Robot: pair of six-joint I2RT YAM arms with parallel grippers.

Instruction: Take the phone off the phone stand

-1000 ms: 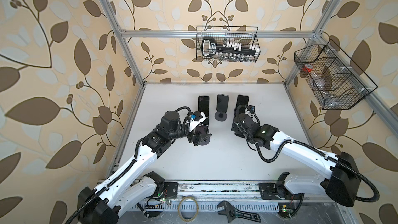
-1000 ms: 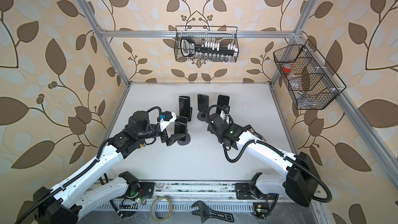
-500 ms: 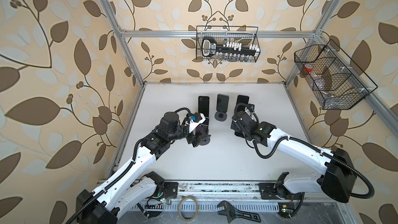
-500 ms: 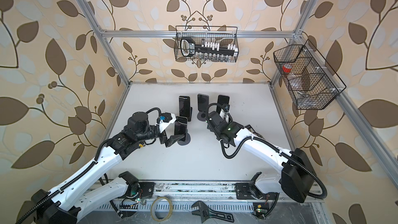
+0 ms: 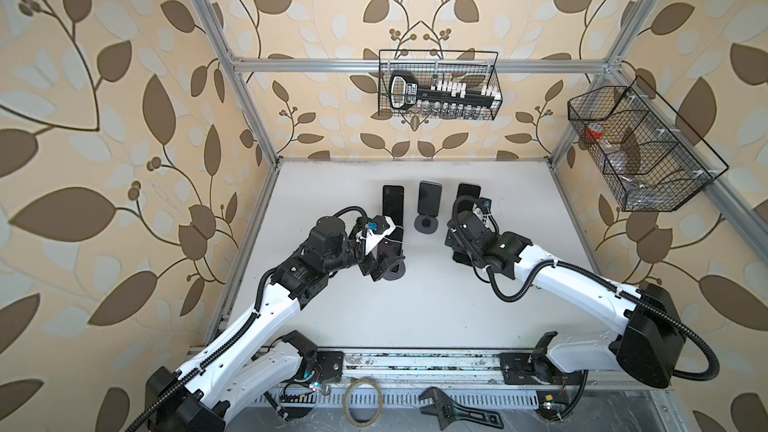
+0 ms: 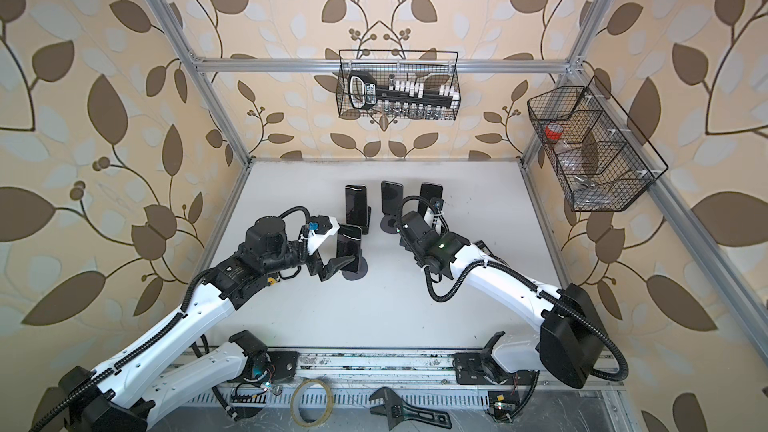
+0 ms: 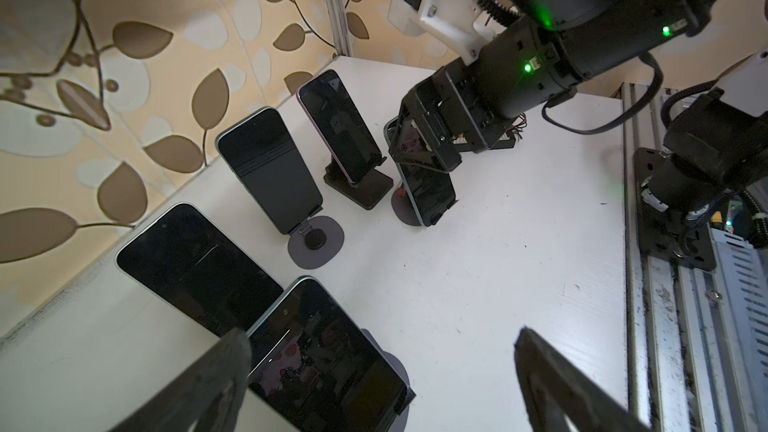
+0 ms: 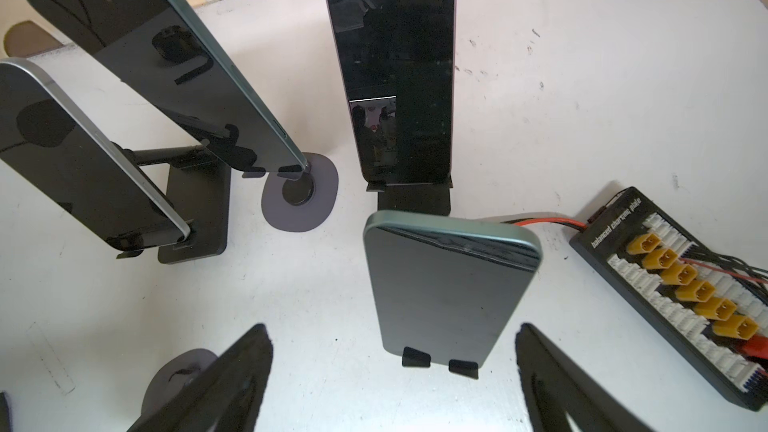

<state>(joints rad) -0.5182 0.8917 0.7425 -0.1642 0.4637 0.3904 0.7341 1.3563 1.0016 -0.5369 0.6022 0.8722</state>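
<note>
Right gripper point(image 8: 392, 328): jaws spread wide, nothing gripped. Matte black wedge-shaped fingers point(image 8: 245, 371) are set on either side of a grey-green phone point(image 8: 446, 284), and bare table is seen between each finger and the phone's edges. The phone is a flat slab with rounded corners, a satin metal rim and a dull, smudged screen. It is reclined on its stand and caught at the lower edge by two small black hooks point(image 8: 415, 357).

Left gripper point(image 7: 381, 331): released, fingers wide. A glossy pale-rimmed phone point(image 7: 324, 371) is noted partly between them, with one finger overlapping its edge; contact cannot be told. It is propped on a round grey disc base point(image 6: 360, 275).

Three more dark-screened phones are stood on stands in a row behind. A silver-edged phone point(image 8: 70, 168) is carried on a flat black rectangular base point(image 8: 195, 222).

A black charging board point(image 8: 685, 297), with yellow plugs and red and black wires, is laid flat near the grey-green phone. The white tabletop point(image 8: 582, 97) is matte and scuffed.
</note>
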